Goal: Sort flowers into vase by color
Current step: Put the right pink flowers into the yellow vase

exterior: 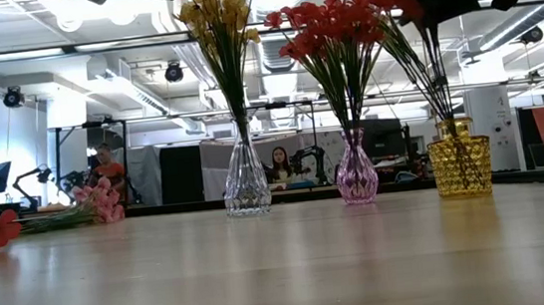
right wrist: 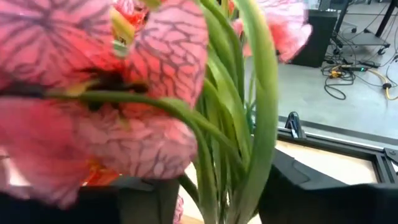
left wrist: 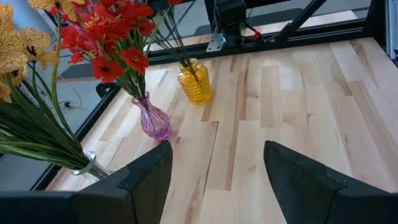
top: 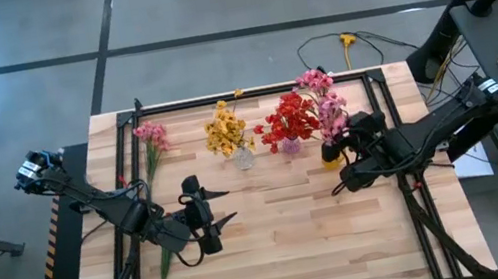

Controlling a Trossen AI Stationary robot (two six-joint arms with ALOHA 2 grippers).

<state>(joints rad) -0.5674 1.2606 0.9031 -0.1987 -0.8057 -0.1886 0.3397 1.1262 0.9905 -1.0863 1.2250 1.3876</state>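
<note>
flowers [top: 288, 120]: 3 filled vases [exterior: 356, 172] | 1 loose pink sprig [top: 150, 141] | left pincer [top: 217, 209] open | right pincer [top: 348, 139] parted

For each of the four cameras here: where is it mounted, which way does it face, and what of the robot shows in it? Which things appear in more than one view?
High: overhead, straight down; both arms, left end effector, right end effector at the pink flowers.
Low: table height, level toward the room; dark arm parts at the top edge.
Left wrist: looks past its two spread fingers at the vases.
Right wrist: close on pink blooms and stems between its fingers.
Shared: yellow vase, purple vase and red flowers show in high, low and left wrist.
</note>
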